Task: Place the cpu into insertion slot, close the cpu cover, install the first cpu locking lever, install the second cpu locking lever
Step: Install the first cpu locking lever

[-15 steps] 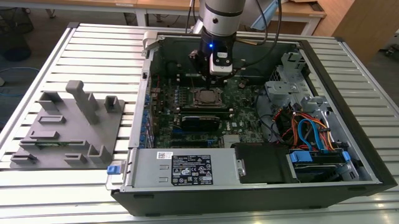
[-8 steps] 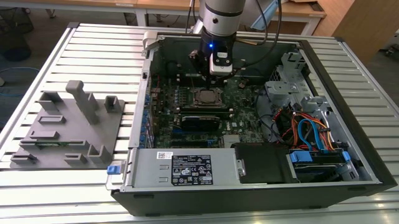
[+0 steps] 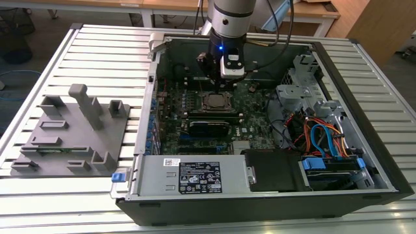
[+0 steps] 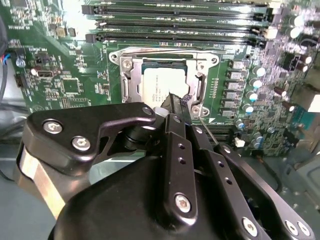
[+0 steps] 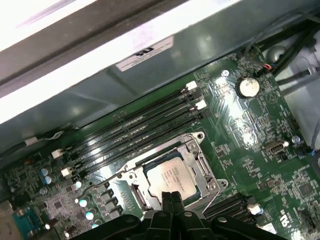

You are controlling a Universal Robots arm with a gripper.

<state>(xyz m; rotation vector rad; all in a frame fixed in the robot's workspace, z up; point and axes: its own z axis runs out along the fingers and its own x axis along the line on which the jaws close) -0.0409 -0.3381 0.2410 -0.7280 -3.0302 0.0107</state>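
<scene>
Arm: poised over the open computer case (image 3: 260,204) on the slatted surface (image 3: 58,204), reaching straight down to the green board (image 4: 65,90) inside.
Fingers: the gripper (image 4: 175,101) has them pressed together with nothing between them. In both wrist views the tips sit right at the edge of the metal frame around the chip.
Chip: the cpu (image 4: 157,85) lies flat in the insertion slot (image 4: 200,67), silver top up. In the exterior view that's towards the far middle of the board.
Cover: the cpu cover (image 4: 128,87) looks to be down, its square window framing the chip — I'd call the first two steps done.
Levers: a thin wire lever (image 4: 165,51) runs along the side of the slot nearest the memory slots (image 4: 175,22). Whether it's hooked under its catch, I can't tell. The side under the fingertips is hidden by them.
Progress: about halfway by my read — chip seated, cover shut, and the two levers are what's left to lock or confirm.
Off to the side: a grey holder tray (image 3: 71,141) on the exterior view's left, well apart from the case and not in play.
</scene>
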